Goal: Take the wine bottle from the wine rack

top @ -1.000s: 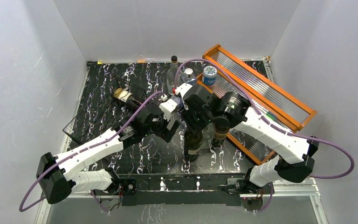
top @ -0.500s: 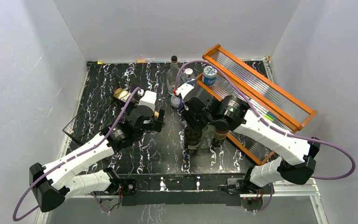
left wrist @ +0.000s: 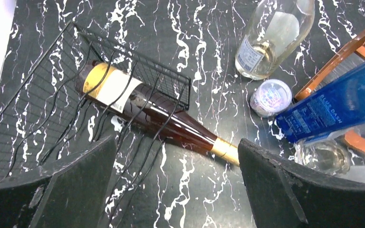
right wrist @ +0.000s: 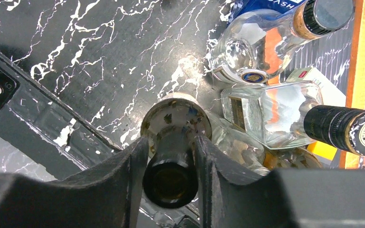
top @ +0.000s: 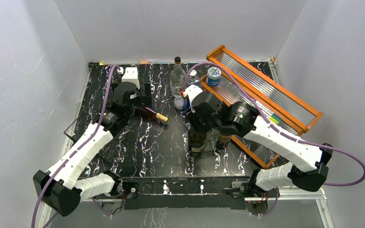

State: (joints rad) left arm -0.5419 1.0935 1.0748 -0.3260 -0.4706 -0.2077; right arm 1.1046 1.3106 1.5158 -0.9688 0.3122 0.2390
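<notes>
A dark red wine bottle [left wrist: 142, 107] with a cream label and gold foil neck lies in the black wire wine rack [left wrist: 38, 90], its neck poking out toward the table's middle. From above, the wine bottle [top: 149, 113] and wine rack [top: 78, 127] sit at the left. My left gripper [left wrist: 176, 159] hangs open above the bottle's neck, touching nothing; it shows in the top view as the left gripper [top: 141, 100]. My right gripper [right wrist: 170, 145] is opening around the neck of a dark upright bottle [right wrist: 171, 183] standing on the table, also seen as the dark upright bottle [top: 197, 142].
Clear glass bottles [right wrist: 271, 111] crowd beside the dark bottle. An orange wood-framed shelf [top: 266, 90] leans at the right, with a blue-lidded jar [top: 213, 75] on it. A clear bottle [left wrist: 271, 38], a small round cap [left wrist: 271, 97] and a blue box [left wrist: 332, 111] lie near the rack.
My left arm has swung away from the dark upright bottle, back and left, to above the rack, jaws staying open. My right gripper has begun to let go of the bottle neck.
</notes>
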